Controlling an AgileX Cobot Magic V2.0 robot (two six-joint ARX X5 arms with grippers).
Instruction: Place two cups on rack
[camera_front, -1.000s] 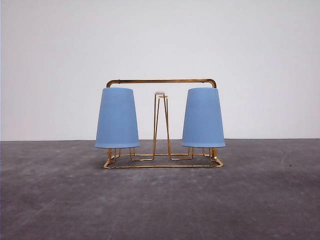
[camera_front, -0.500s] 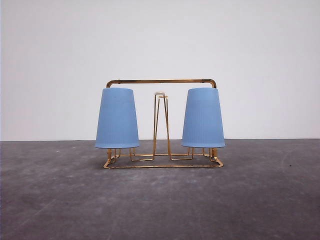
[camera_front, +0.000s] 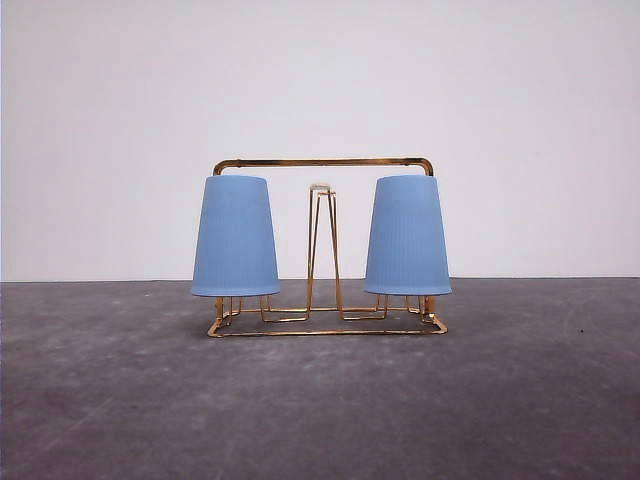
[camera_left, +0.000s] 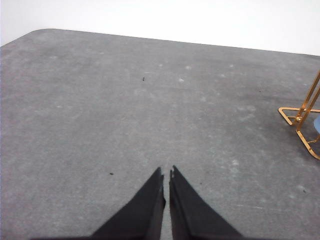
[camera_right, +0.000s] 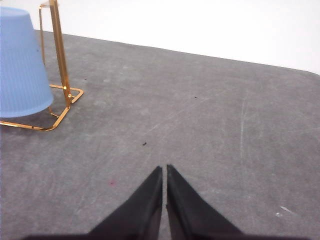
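- Standing mid-table, the gold wire rack (camera_front: 327, 300) carries both cups upside down — left blue cup (camera_front: 235, 237) and right blue cup (camera_front: 407, 236) on its outer prongs.
- Left gripper (camera_left: 166, 172): fingers pressed together, empty, above grey table (camera_front: 320, 400).
- Right gripper (camera_right: 164, 169): likewise closed, empty.

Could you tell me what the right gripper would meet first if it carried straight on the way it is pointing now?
Probably just the bare grey table. The right gripper, fingers together, points across open tabletop toward the far edge; the rack and its blue cup sit well off that line.
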